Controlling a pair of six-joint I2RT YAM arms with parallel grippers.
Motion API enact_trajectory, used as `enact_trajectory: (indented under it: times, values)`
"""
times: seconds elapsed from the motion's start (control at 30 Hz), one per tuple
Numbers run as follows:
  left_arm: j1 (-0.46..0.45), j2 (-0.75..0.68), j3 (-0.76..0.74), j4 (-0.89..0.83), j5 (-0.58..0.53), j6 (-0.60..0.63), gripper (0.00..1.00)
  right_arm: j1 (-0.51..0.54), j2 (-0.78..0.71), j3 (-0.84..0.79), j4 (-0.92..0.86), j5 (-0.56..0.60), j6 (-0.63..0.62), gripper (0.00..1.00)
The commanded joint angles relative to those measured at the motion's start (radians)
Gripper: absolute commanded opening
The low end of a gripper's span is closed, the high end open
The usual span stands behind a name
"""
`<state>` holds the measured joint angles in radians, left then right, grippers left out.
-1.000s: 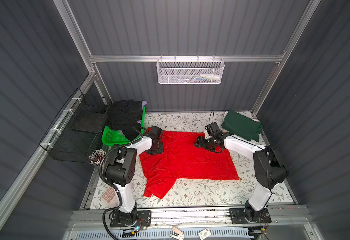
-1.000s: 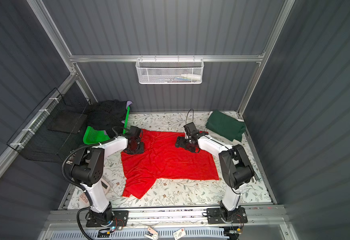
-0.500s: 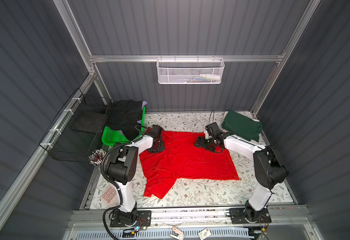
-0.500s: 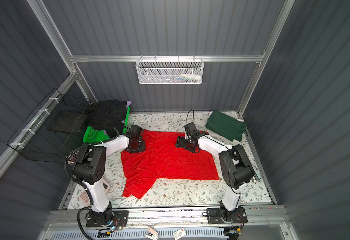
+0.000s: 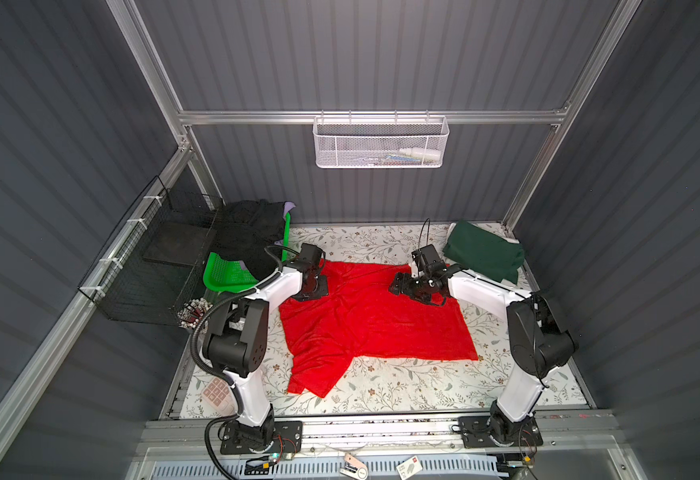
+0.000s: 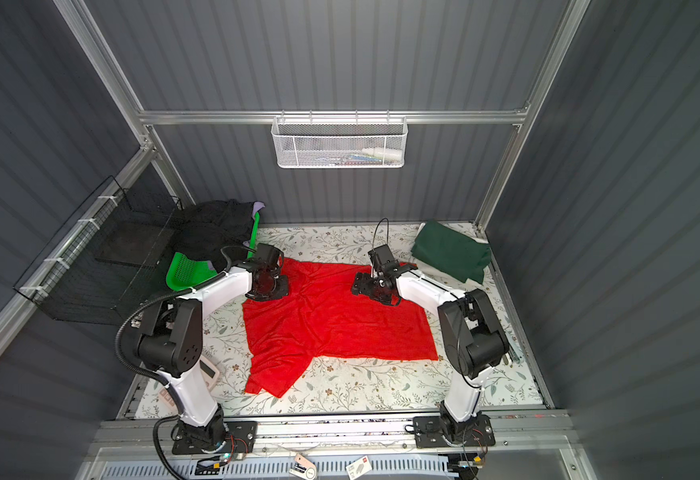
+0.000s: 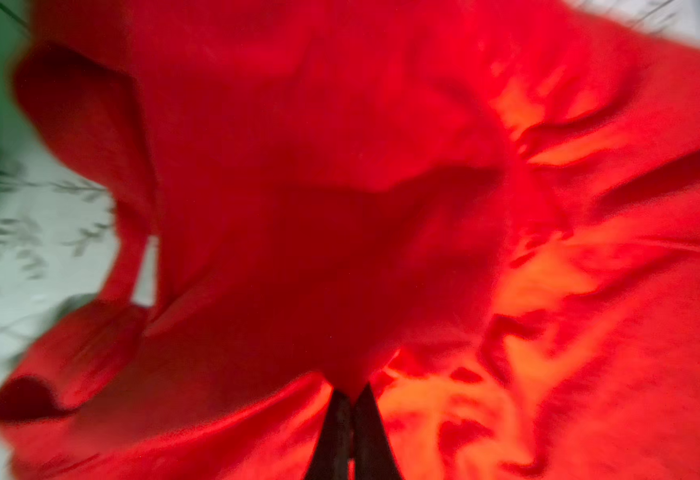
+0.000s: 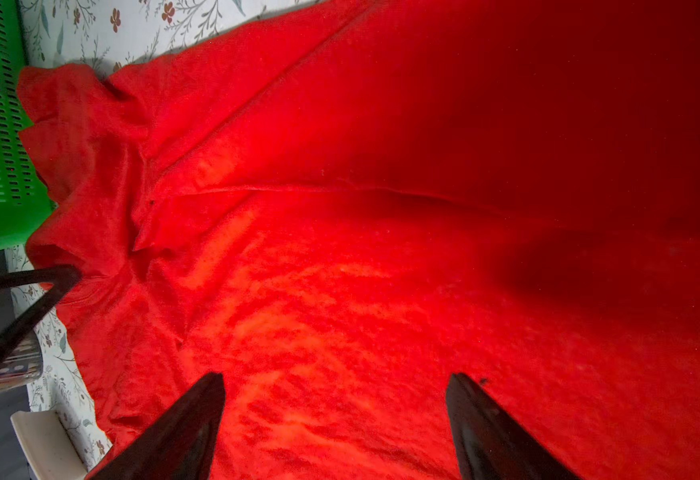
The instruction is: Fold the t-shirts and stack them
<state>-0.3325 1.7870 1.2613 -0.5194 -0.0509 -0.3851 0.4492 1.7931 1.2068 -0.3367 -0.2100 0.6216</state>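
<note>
The left gripper point(image 7: 350, 400) has its fingers point(image 7: 331, 436) pressed together on a pinch of the red t-shirt point(image 5: 375, 328), at the cloth's far left edge beside the green basket point(image 5: 225, 272). The right gripper point(image 8: 337, 384) holds its fingers point(image 8: 190, 424) spread wide over the shirt with nothing between them; whether the tips touch the cloth is unclear. The shirt lies spread across the middle of the floral table point(image 5: 402, 395).

White links point(image 5: 481, 293), black joints point(image 5: 535, 332); left arm's point(image 5: 275, 286) black cable point(image 5: 194, 338) looks ribbed.
</note>
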Motion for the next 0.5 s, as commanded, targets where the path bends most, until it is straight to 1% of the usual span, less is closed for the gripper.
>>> enact_trajectory:
  times: [0.0,0.1,0.3,0.47]
  values:
    - [0.0,-0.045,-0.015,-0.052,0.021,-0.011,0.0,-0.008,0.014,-0.013,0.006,0.003,0.006,0.86]
    - [0.0,-0.053,-0.015,-0.072,0.035,-0.018,0.0,-0.007,0.014,-0.014,0.009,0.001,0.009,0.85]
    - [-0.014,-0.117,-0.037,-0.088,0.076,-0.038,0.0,-0.012,0.004,-0.022,0.009,0.011,0.003,0.85]
    - [-0.04,-0.101,-0.003,-0.15,0.14,-0.035,0.0,-0.018,0.013,-0.021,0.012,0.002,0.004,0.85]
